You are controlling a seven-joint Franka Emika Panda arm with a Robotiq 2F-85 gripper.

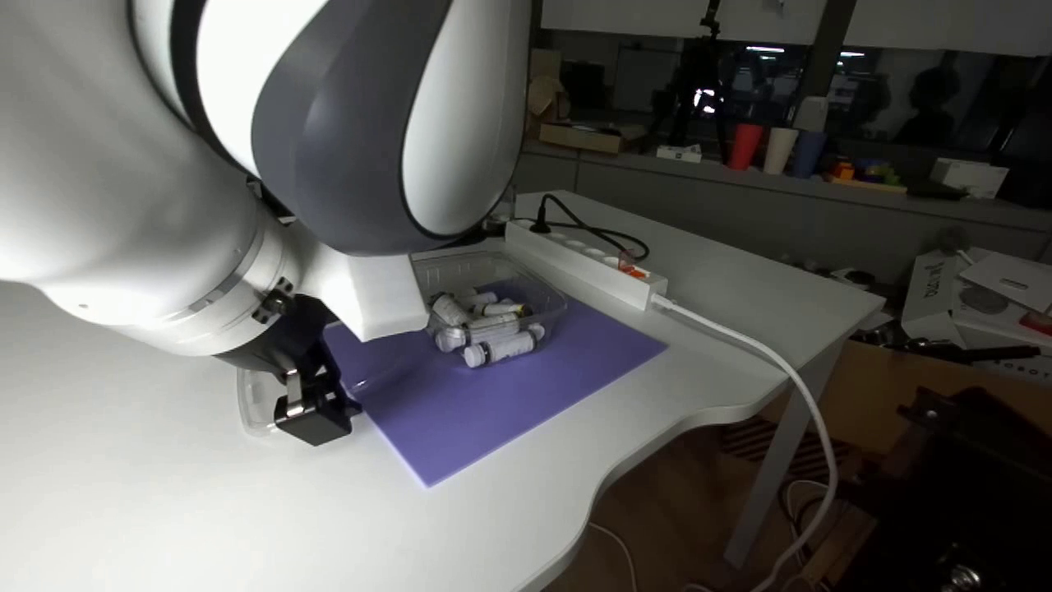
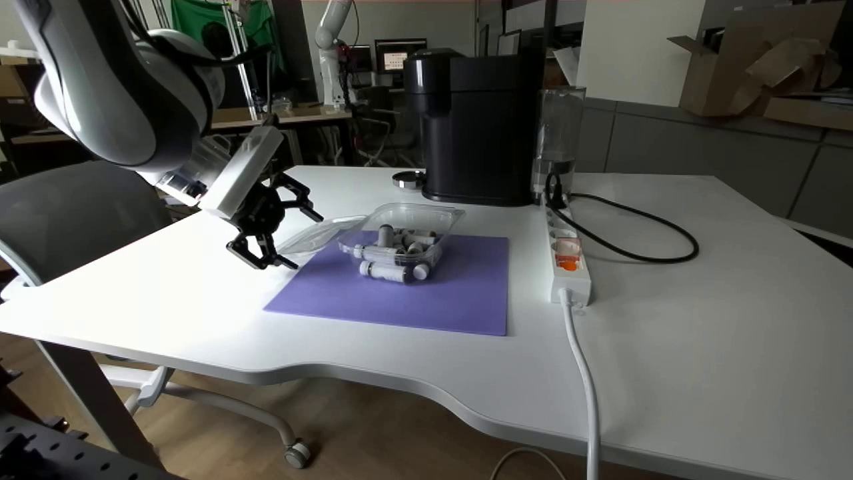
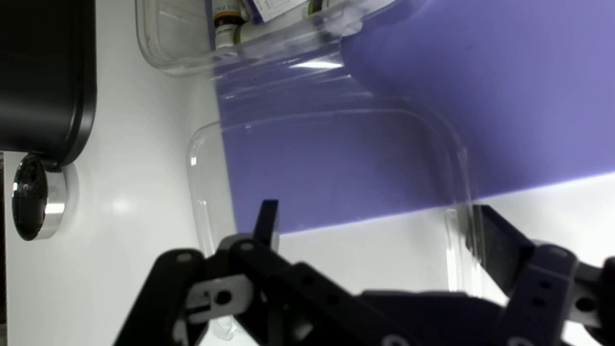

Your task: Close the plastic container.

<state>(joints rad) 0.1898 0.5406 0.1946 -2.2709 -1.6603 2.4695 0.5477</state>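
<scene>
partly on the purple mat (image 2: 466,293), the open plastic container (image 2: 416,216) holds bottles (image 2: 386,236); fingers (image 3: 504,247) spread wide near its lid (image 3: 336,178).

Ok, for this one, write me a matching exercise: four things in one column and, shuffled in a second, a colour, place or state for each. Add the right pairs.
Things:
1. Mat
2. Gripper
3. Bottles
4. Lid

Descriptions:
A. jaws apart
B. clear, folded back
C. purple
D. lying in the tray

Pairs: 1-C, 2-A, 3-D, 4-B
</scene>
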